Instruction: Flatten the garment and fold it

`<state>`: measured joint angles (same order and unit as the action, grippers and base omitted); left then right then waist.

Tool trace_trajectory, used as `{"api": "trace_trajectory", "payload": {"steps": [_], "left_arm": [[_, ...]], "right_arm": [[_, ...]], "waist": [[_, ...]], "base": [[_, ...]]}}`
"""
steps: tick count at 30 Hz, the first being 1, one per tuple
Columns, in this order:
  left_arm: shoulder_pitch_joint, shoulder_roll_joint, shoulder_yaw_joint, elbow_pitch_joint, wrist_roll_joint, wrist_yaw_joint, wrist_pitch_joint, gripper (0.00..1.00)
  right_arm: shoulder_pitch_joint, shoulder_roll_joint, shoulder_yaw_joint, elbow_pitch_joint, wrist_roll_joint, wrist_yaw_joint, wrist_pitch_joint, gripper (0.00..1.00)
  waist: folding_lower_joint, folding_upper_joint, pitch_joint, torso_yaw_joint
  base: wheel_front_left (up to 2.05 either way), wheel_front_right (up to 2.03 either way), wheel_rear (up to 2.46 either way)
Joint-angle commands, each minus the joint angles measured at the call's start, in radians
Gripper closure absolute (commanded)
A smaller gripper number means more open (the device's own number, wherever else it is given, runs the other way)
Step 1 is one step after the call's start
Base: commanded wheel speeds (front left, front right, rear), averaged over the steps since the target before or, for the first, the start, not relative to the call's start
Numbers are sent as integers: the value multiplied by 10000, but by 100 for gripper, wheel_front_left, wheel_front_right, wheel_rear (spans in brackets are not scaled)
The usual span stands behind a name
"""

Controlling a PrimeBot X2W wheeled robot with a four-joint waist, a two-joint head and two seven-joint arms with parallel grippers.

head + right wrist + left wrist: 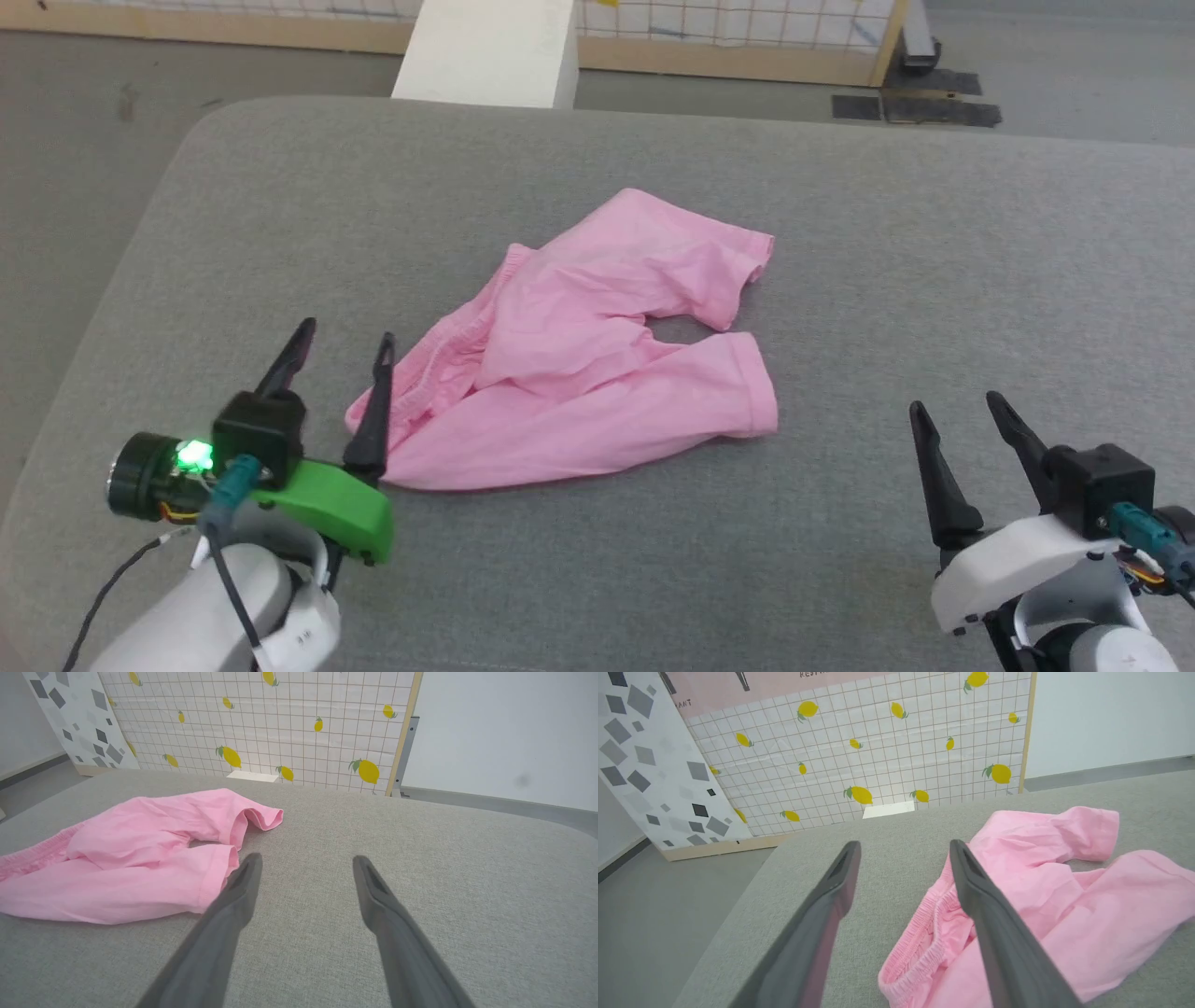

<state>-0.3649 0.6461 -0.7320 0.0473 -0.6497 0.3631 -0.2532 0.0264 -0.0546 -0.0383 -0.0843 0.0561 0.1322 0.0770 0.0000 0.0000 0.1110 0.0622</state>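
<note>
Two claws stand spread and empty over the grey tabletop (840, 187) — the left claw (345, 331) with one finger over the waistband's edge, the right claw (955, 401) well apart at the near right. Between them, nearer the left, the pink shorts (597, 355) lie wrinkled and unflattened: gathered waistband bunched leftward, both legs pointing right — the near one fairly smooth, the far one rumpled, its hem curled open.
</note>
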Motion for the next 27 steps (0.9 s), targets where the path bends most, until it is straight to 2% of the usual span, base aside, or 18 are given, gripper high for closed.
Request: {"api": "trace_trajectory", "payload": {"steps": [1, 6, 9, 17, 22, 27], "left_arm": [[196, -28, -33, -160, 374, 87, -75, 0], [653, -479, -10, -419, 1019, 5, -82, 0], [726, -821, 21, -385, 1222, -140, -83, 0], [710, -1670, 249, -92, 1637, -593, -84, 0], [639, -2126, 412, 104, 1851, -888, -85, 0], [516, -2569, 634, 286, 2107, -1184, -85, 0]], "right_arm": [[-60, -82, 26, -135, 142, -15, 170, 0], [-953, -943, 564, -375, 930, -15, 1870, 0], [-1862, -1707, 1126, -259, 1558, -15, 3374, 0], [-4641, -2909, 2137, 1243, 3407, -15, 7071, 0], [-6047, -2925, 1957, 2619, 3575, -15, 8466, 0], [-7064, -2826, 1814, 3548, 3478, -15, 9051, 0]], "waist": [[0, 0, 133, 283], [0, 0, 588, 842], [0, 0, 934, 1216], [0, 0, 1784, 2219], [0, 0, 2273, 2742], [0, 0, 2729, 3229]], "base": [[0, 0, 0], [0, 0, 0], [0, 0, 0], [0, 0, 0], [0, 0, 0], [0, 0, 0]]}}
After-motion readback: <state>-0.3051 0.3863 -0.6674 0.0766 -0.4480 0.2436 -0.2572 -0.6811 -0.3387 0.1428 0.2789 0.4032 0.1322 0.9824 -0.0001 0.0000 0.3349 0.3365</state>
